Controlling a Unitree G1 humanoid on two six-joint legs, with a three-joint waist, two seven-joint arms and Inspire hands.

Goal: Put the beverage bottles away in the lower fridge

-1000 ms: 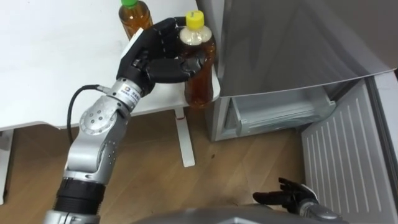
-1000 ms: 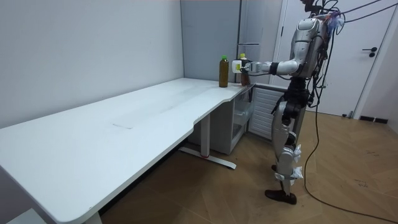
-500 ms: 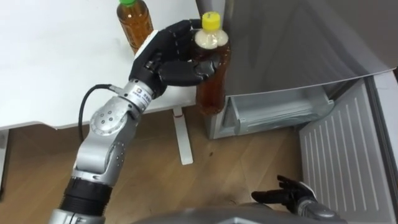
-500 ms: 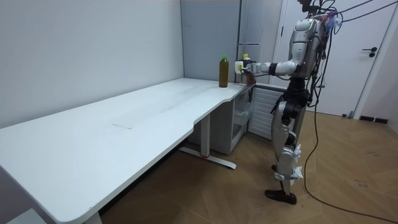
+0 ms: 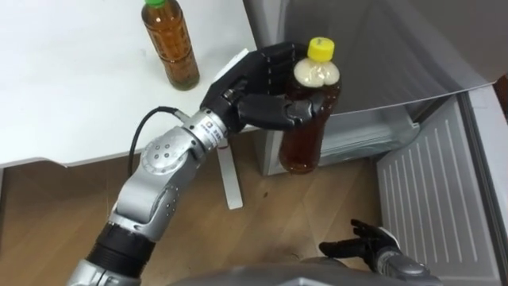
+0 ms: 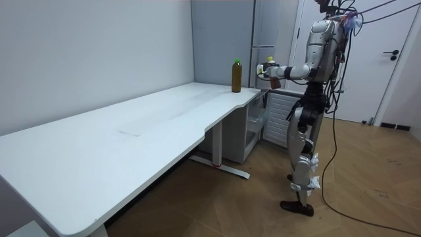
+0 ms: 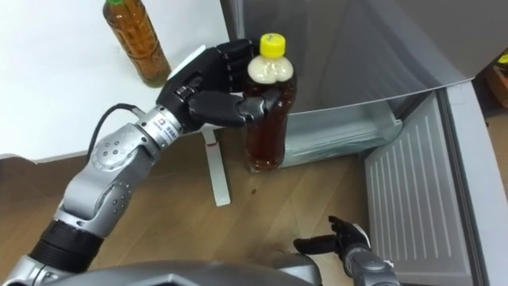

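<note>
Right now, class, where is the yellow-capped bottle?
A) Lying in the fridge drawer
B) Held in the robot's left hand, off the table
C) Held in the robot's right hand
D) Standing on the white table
B: the left hand is curled round the yellow-capped bottle, holding it upright past the table edge, before the fridge.

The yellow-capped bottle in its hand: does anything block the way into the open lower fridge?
Nothing visible does. The left hand holds the yellow-capped bottle in the air before the lower fridge, whose door stands swung open to the right.
</note>
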